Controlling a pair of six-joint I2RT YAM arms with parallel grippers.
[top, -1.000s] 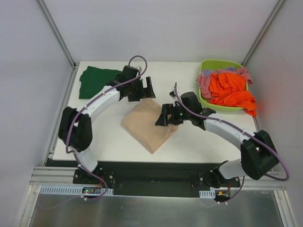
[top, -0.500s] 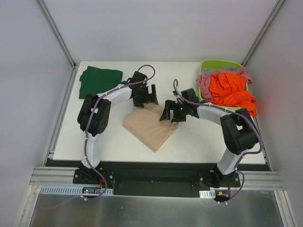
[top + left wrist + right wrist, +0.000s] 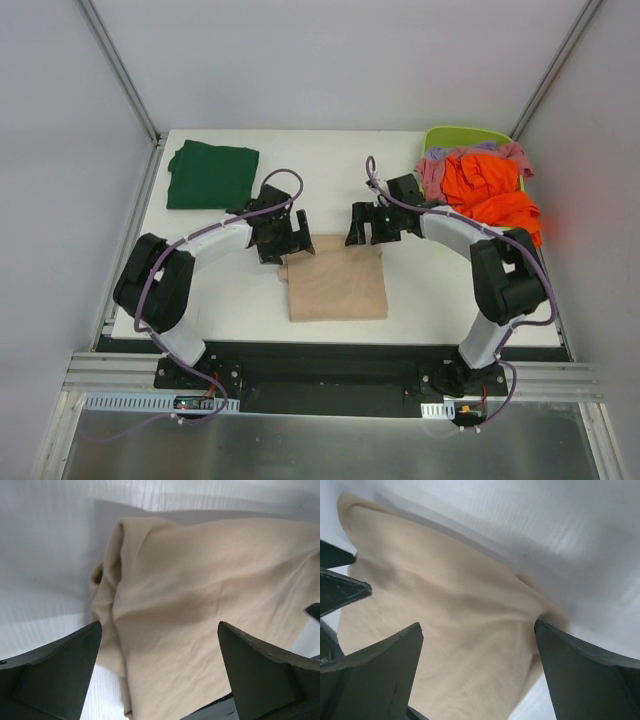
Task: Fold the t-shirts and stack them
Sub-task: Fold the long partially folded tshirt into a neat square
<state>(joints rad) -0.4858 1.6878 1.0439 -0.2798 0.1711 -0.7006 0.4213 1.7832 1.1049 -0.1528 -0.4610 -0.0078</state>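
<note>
A folded beige-tan t-shirt (image 3: 335, 283) lies as a flat rectangle on the white table, near the front middle. My left gripper (image 3: 290, 242) is open just above its far left corner; the cloth (image 3: 200, 610) shows between the wide jaws, untouched. My right gripper (image 3: 368, 228) is open above its far right edge, with the cloth (image 3: 455, 630) below it. A folded dark green t-shirt (image 3: 211, 175) lies at the far left. Orange (image 3: 490, 195), pink (image 3: 432, 180) and lilac (image 3: 487, 147) shirts are heaped at the far right.
A lime-green plastic basket (image 3: 450, 137) at the far right corner holds the heaped shirts, and the orange cloth spills over its front rim. Metal frame posts rise at both back corners. The table's near edge (image 3: 330, 343) runs just behind the arm bases.
The beige shirt lay as a tilted diamond; now it lies square and flat, nearer the front. Both grippers have let it go and drawn back to its far corners.
</note>
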